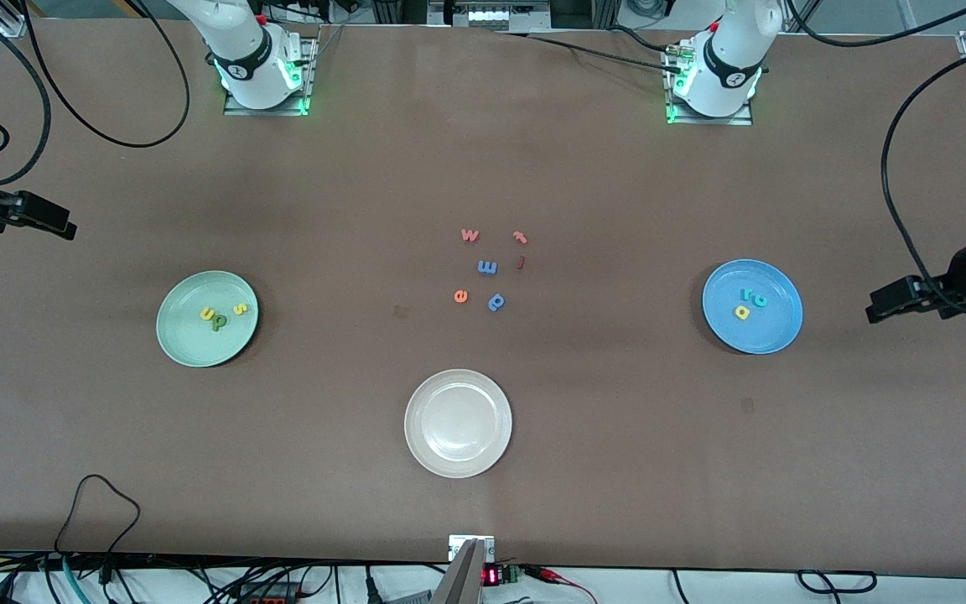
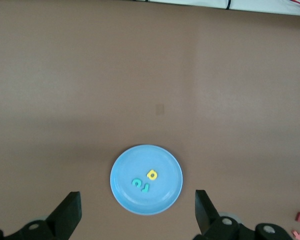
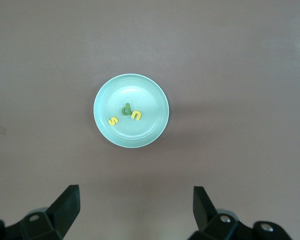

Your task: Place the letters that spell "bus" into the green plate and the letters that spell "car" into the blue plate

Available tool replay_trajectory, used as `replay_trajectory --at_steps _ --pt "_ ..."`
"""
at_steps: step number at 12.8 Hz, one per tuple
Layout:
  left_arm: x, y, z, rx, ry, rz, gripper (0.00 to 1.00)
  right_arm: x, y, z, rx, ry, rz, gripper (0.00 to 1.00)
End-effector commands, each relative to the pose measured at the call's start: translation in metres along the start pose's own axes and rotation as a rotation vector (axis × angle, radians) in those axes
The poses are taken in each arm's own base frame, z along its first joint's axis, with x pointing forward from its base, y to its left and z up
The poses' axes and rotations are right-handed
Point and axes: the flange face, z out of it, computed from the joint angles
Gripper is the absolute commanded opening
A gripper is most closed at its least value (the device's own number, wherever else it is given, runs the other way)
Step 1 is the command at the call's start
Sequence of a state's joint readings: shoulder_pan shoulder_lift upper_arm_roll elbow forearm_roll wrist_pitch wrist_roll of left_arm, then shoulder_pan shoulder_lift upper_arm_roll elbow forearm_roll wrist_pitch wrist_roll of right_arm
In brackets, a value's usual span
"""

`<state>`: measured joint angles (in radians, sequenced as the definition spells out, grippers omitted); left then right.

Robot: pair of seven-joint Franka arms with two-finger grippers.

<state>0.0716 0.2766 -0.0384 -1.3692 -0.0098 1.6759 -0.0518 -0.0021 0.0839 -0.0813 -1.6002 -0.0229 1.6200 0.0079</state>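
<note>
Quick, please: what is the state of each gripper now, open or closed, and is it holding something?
Left gripper: open, holding nothing, up above the table beside the blue plate.
Right gripper: open, holding nothing, up above the table beside the green plate.

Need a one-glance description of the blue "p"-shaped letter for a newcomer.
Start at the off-white plate nearest the front camera. Just farther from that camera lies a loose letter cluster; its nearest blue piece is the blue "p"-shaped letter, beside the orange "e", with a closed loop.

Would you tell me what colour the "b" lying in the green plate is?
Dark green; the "b" shows best in the right wrist view, lying between two yellow letters.
</note>
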Motion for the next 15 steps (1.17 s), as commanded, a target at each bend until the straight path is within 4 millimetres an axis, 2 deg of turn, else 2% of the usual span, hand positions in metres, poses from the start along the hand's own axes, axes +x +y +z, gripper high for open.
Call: replay_trajectory --at_steps 1,5,10,15 --pt "-0.032 -0.003 0.000 -0.010 -0.027 0.001 1.00 0.000 0.001 -0.005 0.017 -0.007 -0.008 1.00" --pt "-0.054 -0.003 -0.009 -0.007 -0.029 0.003 1.00 0.001 0.003 -0.005 0.018 -0.005 -0.005 1.00" --pt "-0.086 0.001 -0.004 0.009 -0.022 0.021 1.00 0.001 0.000 -0.005 0.016 -0.005 -0.009 1.00" --pt "-0.092 0.000 -0.008 0.011 -0.048 0.024 1.00 0.000 0.001 -0.005 0.017 -0.007 -0.008 1.00"
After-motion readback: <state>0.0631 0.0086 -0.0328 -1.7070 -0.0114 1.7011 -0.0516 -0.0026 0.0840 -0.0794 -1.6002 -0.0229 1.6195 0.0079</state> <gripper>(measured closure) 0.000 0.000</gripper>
